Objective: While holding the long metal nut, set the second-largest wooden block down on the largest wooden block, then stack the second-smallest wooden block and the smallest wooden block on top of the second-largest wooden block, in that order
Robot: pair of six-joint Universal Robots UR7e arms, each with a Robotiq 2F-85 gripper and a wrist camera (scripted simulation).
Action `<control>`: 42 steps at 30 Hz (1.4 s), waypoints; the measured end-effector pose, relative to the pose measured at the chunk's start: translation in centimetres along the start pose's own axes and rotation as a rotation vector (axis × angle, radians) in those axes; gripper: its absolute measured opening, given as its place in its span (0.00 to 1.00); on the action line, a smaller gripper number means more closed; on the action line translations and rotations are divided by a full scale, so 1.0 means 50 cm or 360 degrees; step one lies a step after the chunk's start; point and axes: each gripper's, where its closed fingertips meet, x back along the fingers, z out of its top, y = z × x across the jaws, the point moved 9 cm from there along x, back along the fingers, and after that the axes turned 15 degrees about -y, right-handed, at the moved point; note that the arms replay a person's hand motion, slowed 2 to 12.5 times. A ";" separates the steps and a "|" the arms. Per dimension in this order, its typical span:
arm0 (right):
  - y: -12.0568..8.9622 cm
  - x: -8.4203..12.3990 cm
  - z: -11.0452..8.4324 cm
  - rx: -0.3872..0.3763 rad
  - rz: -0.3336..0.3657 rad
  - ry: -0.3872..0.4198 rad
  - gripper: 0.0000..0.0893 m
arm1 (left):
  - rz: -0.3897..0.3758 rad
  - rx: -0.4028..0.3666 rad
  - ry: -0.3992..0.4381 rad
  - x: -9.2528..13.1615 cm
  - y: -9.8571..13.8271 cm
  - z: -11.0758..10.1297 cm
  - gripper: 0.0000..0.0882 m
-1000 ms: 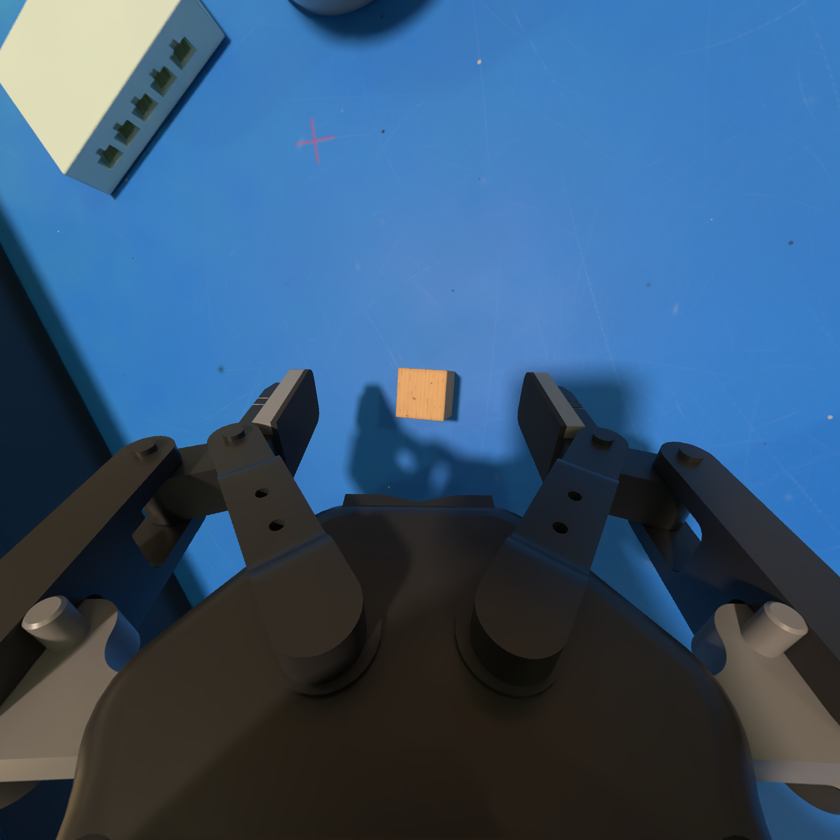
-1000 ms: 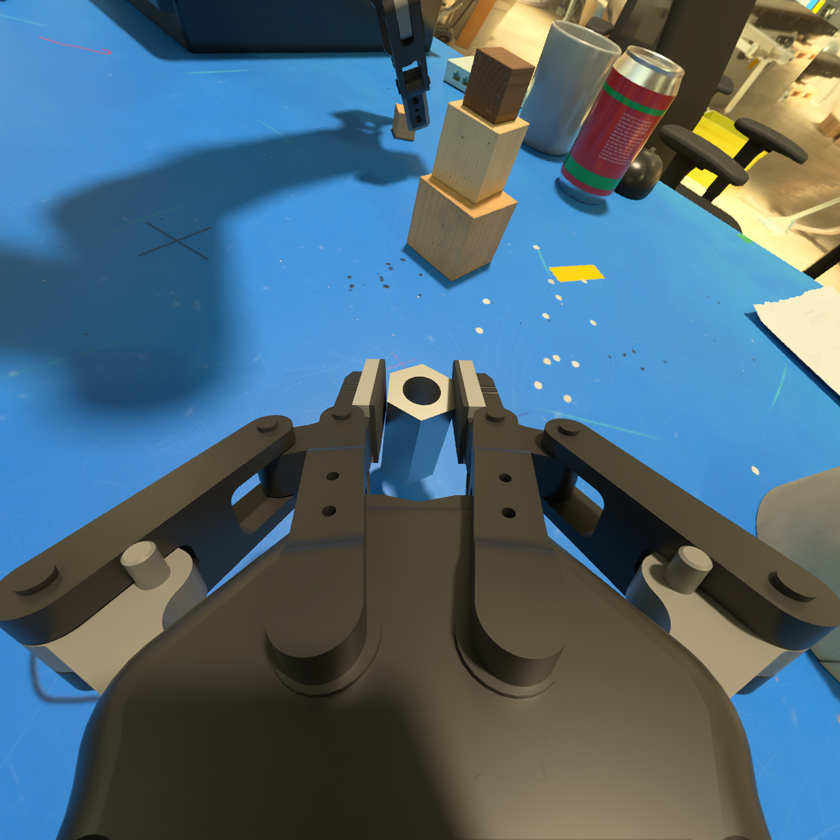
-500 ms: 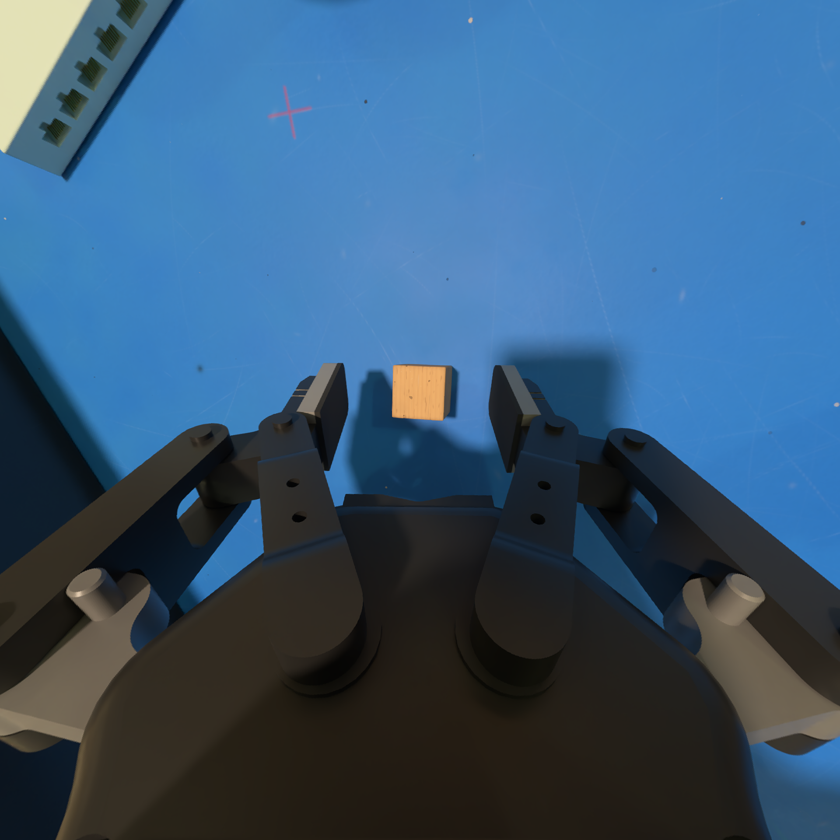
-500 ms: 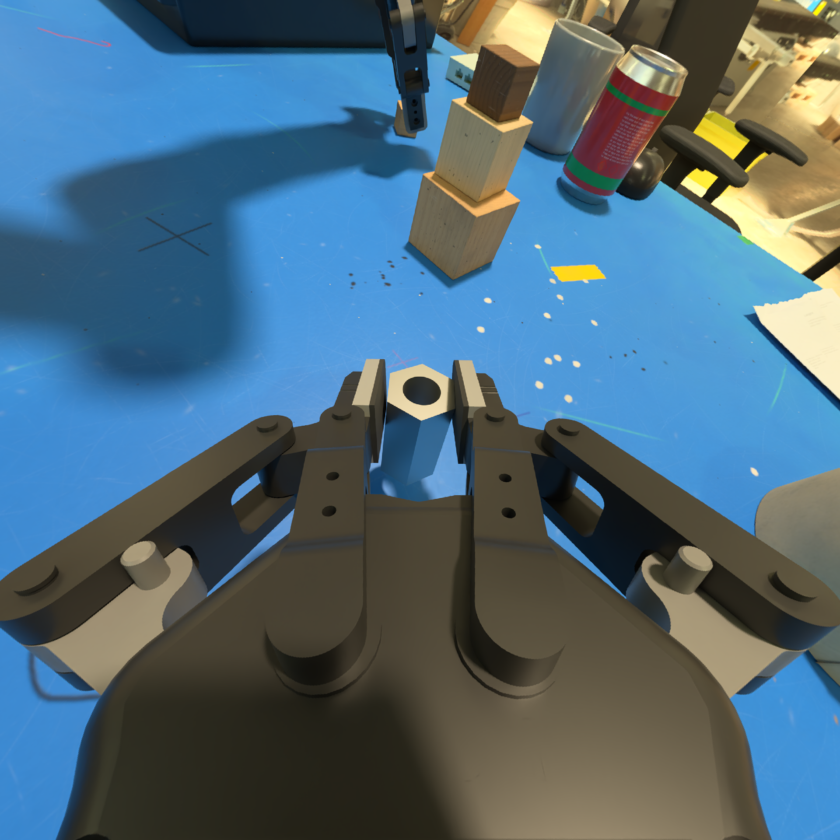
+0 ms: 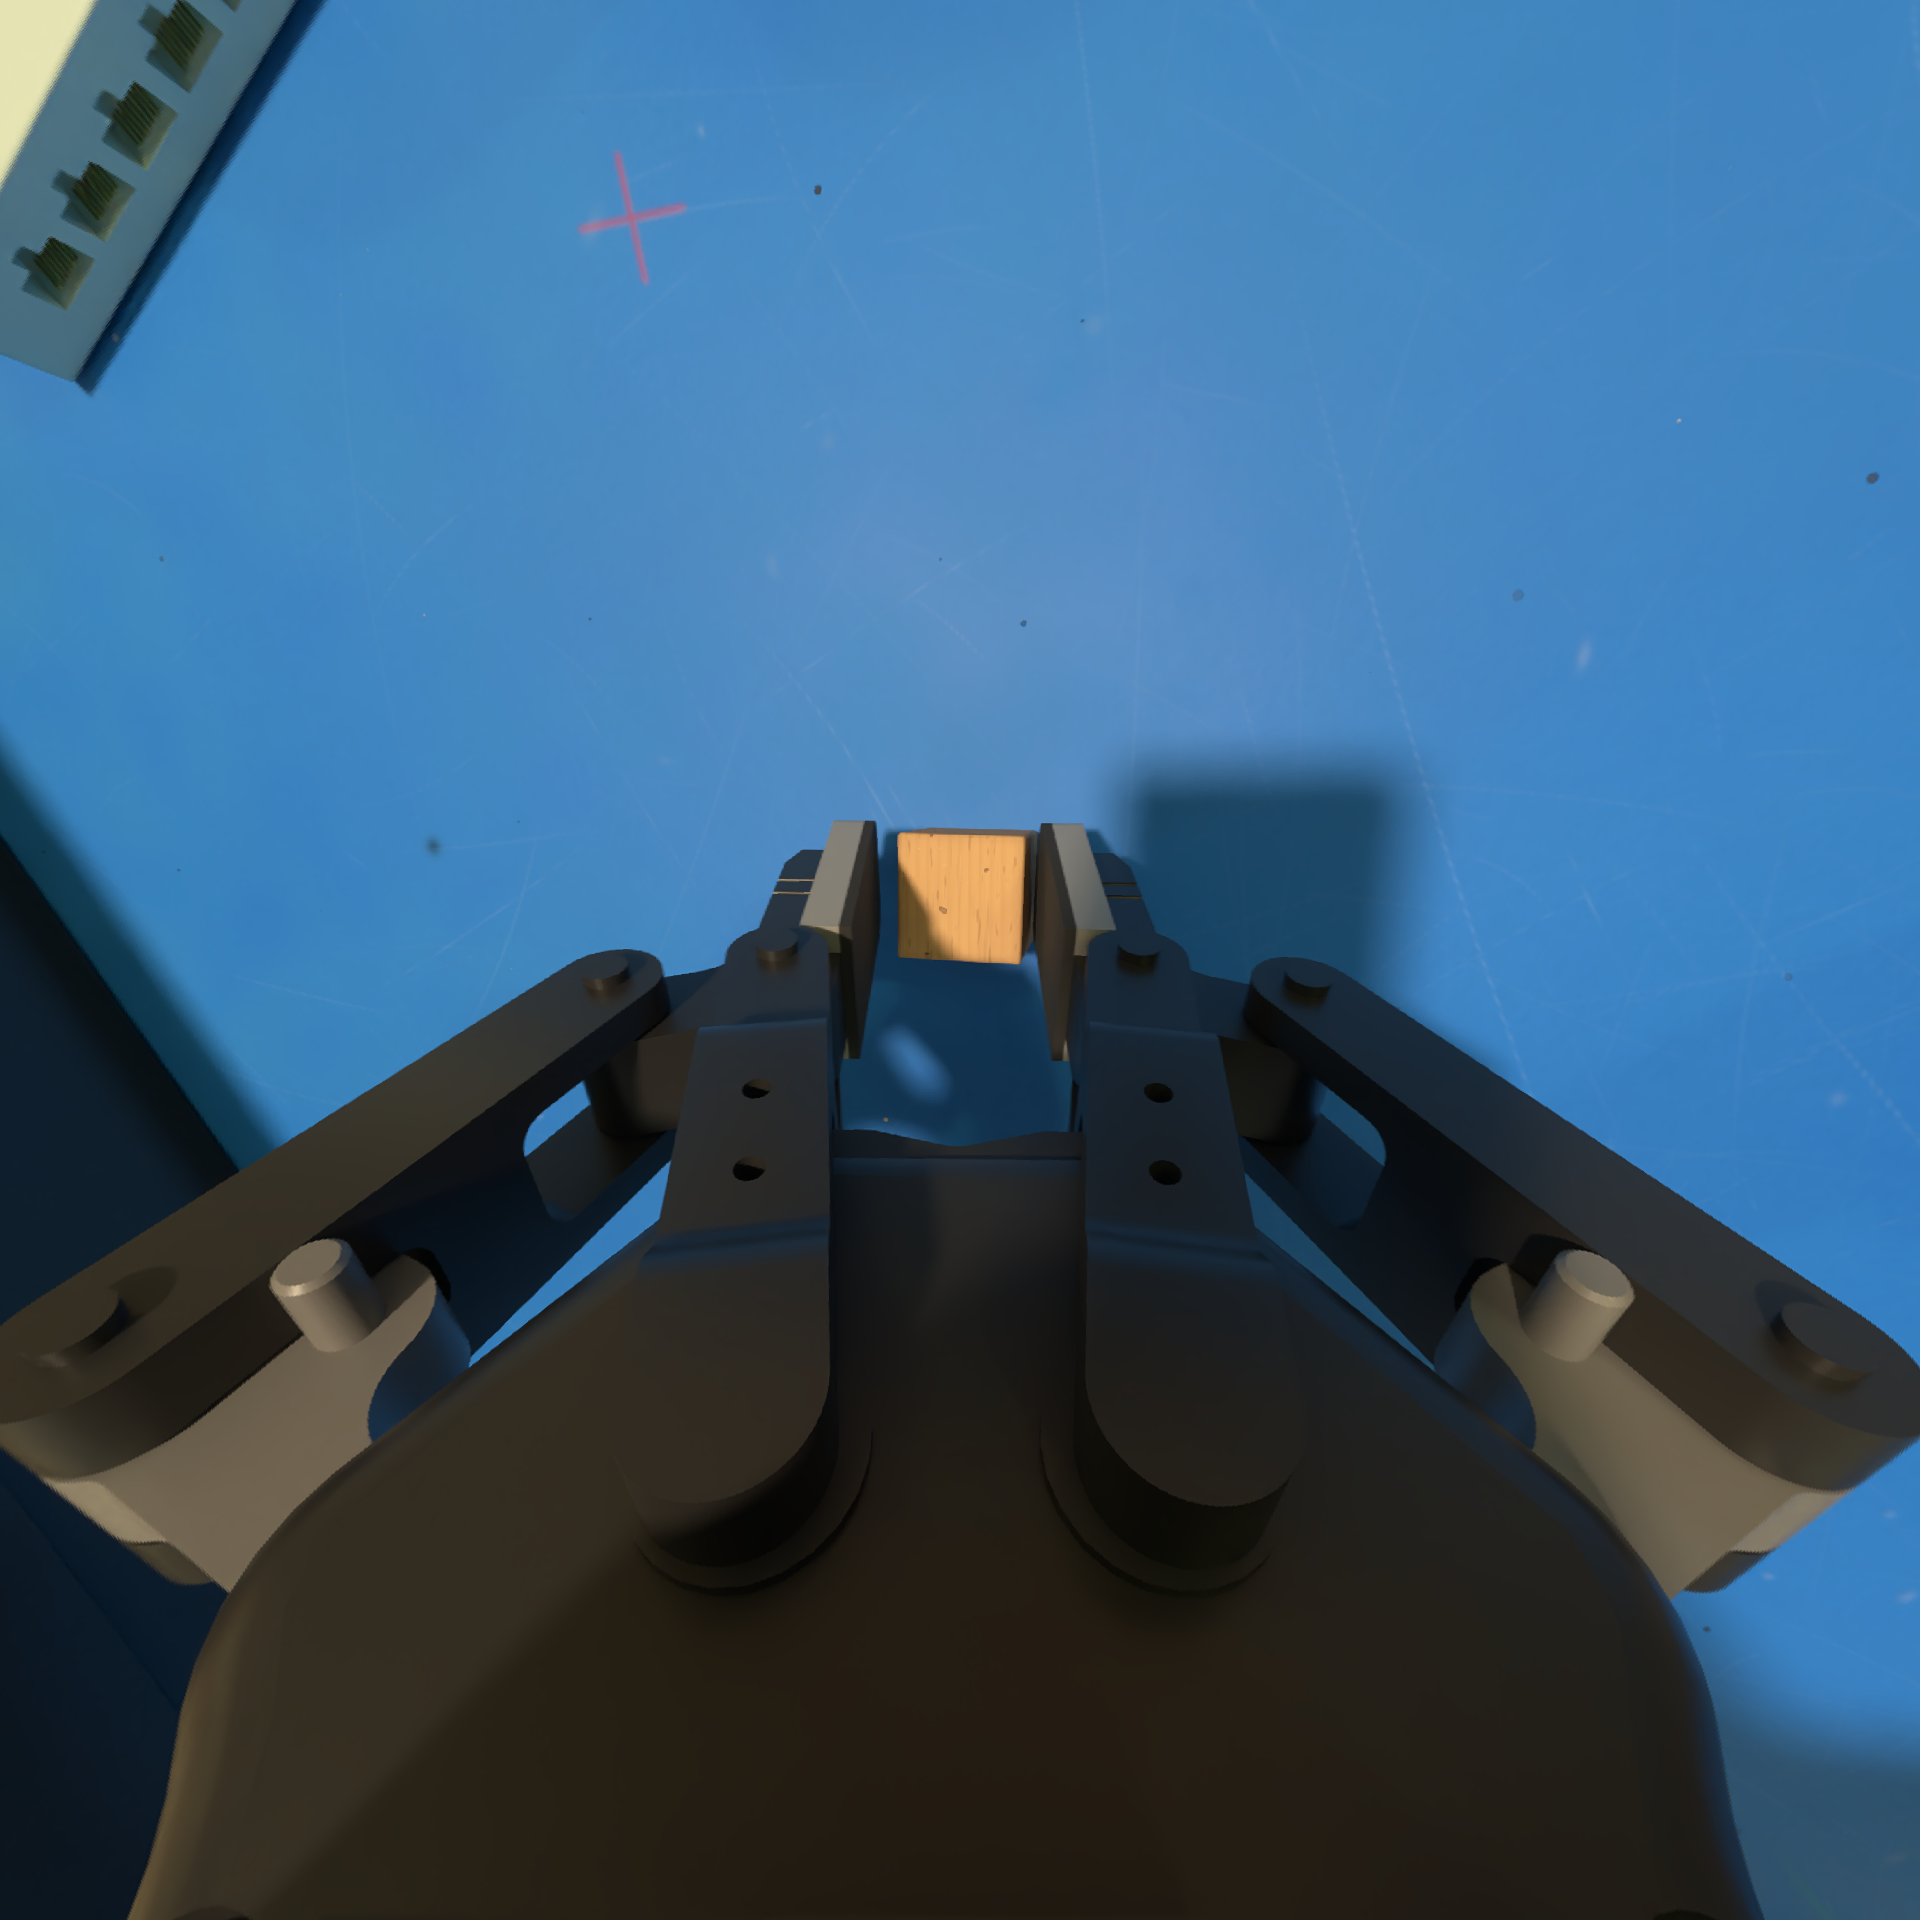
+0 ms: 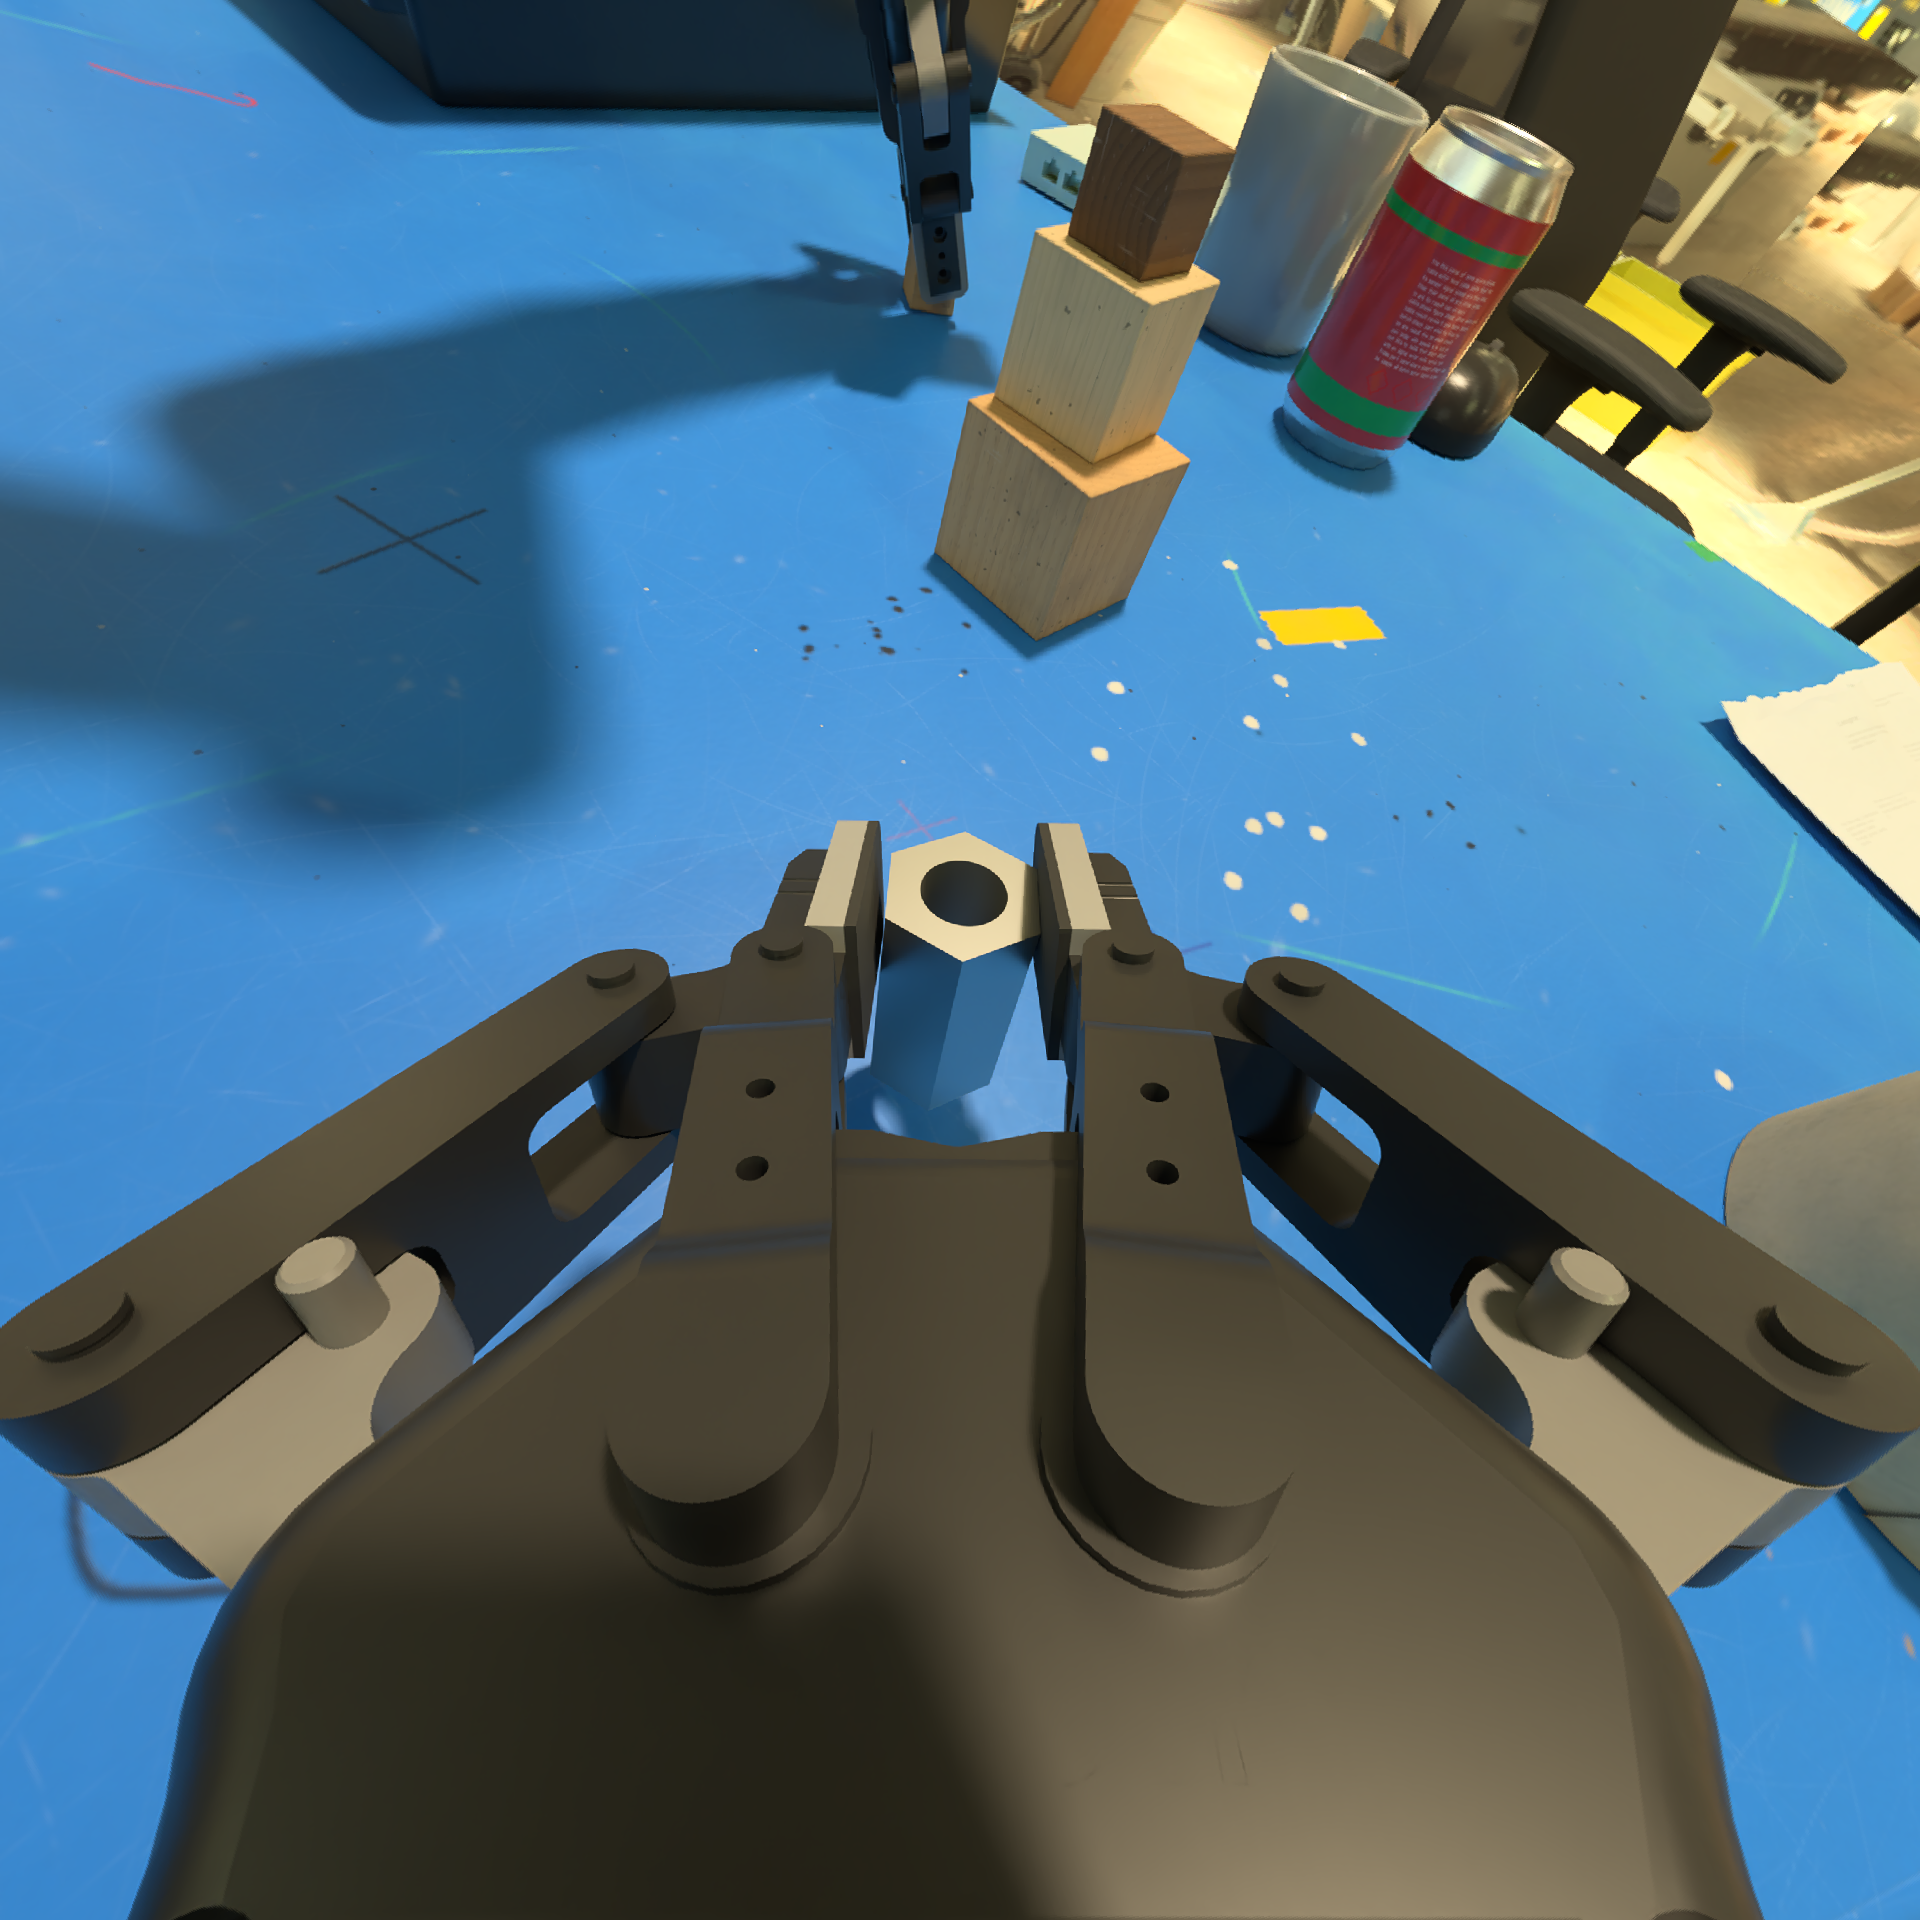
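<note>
My left gripper (image 5: 958,904) is closing around the smallest wooden block (image 5: 961,899), a light orange cube that sits low on the blue table (image 5: 1143,468). In the right wrist view the left gripper (image 6: 935,260) stands upright over that block (image 6: 925,303), just left of the stack. The stack has the largest block (image 6: 1049,530) at the bottom, the second-largest block (image 6: 1101,343) on it, and a dark brown block (image 6: 1148,192) on top. My right gripper (image 6: 958,878) is shut on the long metal hex nut (image 6: 940,1023), held above the table.
A white network switch (image 5: 94,177) lies at the far left, near the table's dark left edge. Behind the stack stand a grey cup (image 6: 1304,197), a red can (image 6: 1423,281) and a black ball (image 6: 1470,400). A paper sheet (image 6: 1849,769) lies at the right edge.
My left gripper's fingers have closed in from wide open around the small block, and the gripper has moved lower. The right gripper and the nut have not moved.
</note>
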 end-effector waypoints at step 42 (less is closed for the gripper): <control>0.000 -0.003 -0.001 0.0003 0.0010 -0.0006 0.29 | -0.0125 -0.0391 0.0343 0.129 0.041 0.007 0.26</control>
